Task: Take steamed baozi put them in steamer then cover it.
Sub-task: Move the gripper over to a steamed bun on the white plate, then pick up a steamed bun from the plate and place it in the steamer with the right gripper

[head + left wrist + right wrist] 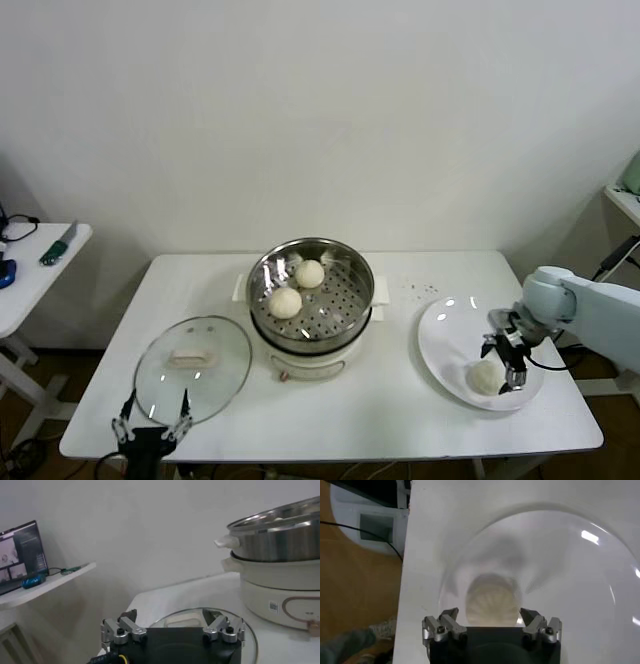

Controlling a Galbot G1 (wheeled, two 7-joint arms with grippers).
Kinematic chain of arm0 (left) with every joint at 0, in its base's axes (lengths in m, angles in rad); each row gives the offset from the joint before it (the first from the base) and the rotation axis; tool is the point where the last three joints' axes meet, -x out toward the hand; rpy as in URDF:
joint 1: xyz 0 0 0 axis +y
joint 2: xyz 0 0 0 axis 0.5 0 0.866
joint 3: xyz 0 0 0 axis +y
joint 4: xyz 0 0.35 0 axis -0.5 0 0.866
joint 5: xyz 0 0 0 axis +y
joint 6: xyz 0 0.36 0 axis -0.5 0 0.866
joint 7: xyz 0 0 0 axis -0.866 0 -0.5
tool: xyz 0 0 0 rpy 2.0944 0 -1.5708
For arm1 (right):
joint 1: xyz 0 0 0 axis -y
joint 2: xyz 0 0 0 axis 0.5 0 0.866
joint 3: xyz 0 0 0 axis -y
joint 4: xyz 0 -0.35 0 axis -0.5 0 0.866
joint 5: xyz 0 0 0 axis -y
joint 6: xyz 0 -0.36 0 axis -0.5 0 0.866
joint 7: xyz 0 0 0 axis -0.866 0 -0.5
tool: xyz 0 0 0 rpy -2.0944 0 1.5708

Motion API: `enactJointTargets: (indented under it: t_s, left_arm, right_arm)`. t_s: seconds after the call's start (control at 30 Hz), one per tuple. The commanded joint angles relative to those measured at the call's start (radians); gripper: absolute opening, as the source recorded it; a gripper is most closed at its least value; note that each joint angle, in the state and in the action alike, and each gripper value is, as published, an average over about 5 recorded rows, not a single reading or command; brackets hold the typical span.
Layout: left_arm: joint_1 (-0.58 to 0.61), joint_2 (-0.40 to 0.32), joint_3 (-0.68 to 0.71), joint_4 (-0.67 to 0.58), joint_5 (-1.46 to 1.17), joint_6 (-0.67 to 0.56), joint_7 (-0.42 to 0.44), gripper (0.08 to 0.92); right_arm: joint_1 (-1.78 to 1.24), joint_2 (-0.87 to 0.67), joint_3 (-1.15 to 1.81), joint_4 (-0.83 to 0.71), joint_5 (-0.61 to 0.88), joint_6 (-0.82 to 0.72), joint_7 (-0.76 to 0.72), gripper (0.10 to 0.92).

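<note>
White desk [400, 420]. Steamer [311, 300] at centre, toward back. Cover [193, 366] flat near front left edge, beside steamer. White plate [450, 340] at right, well apart from cover.

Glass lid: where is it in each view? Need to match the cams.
Head view: glass lid lies flat on the table, robot's left of the steamer, just beyond the left gripper.
Left wrist view: lid just ahead of the open left gripper, steamer behind.
Right wrist view: not in it.
Shared landmark: the lid's cream-white bar handle.
</note>
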Motion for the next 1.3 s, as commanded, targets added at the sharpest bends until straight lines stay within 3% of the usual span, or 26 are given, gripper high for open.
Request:
enactJointTargets:
  t_s: [0.03,0.37,1.0,1.13,1.3]
  left_arm:
    - [0.002,-0.002,-0.001,0.008,0.002,-0.002,-0.002,0.823]
    - [0.005,-0.002,-0.002,0.01,0.002,-0.004,-0.002,0.823]
    - [0.005,-0.004,0.004,0.007,0.011,-0.001,-0.002,0.823]
    - [0.006,-0.002,0.006,0.007,0.011,0.0,-0.002,0.823]
    - [0.002,-0.001,0.01,0.003,0.012,0.004,0.0,0.823]
  right_arm:
    - [-0.068,0.028,0.064,-0.052,-0.038,0.01,-0.001,0.823]
    - [-0.077,0.041,0.058,-0.072,-0.056,0.021,-0.007,0.818]
    - [-0.016,0.076,0.025,-0.083,-0.058,0.05,-0.033,0.661]
    - [0.11,0.097,-0.049,-0.059,-0.049,0.112,-0.045,0.654]
    - [0.363,0.2,-0.167,-0.025,-0.055,0.304,-0.081,0.654]
